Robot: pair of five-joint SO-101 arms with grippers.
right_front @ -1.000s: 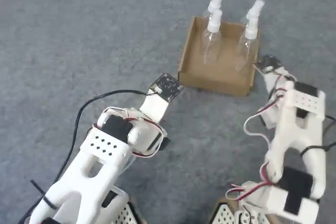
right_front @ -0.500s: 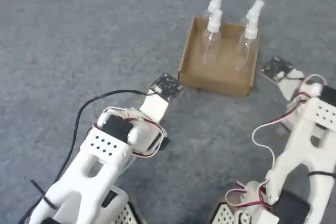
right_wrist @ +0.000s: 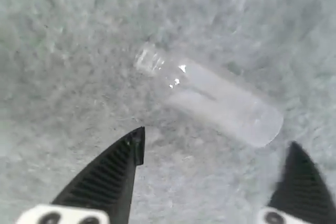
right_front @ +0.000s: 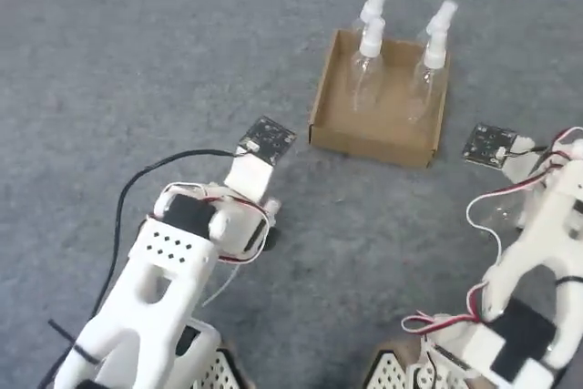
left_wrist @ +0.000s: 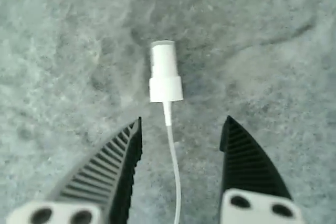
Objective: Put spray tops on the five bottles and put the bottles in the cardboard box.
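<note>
Spray top [left_wrist: 166,80] number 5 lies loose on the grey tabletop [right_front: 137,70], its thin dip tube running back between the jaws of the left pincer [left_wrist: 182,124]. That pincer hangs just above it, spread wide and holding nothing. Under the right pincer [right_wrist: 216,137], 1 clear bottle [right_wrist: 210,100] lies on its side with a bare neck, just ahead of jaws that are likewise wide apart and empty. Farther off stands the cardboard box [right_front: 369,138], with 4 capped bottles [right_front: 368,70] upright inside in 2 rows of 2.

The step in hand looks like the pickup for the 5th pairing. Each pincer would need to drop and close, the left on the white cap rather than the flimsy tube. The right should take the bottle's body, leaving the neck free; being round, the bottle may roll.

Count: 5 bottles, 5 spray tops (4 fitted, 1 loose), 1 box, 2 arms.
</note>
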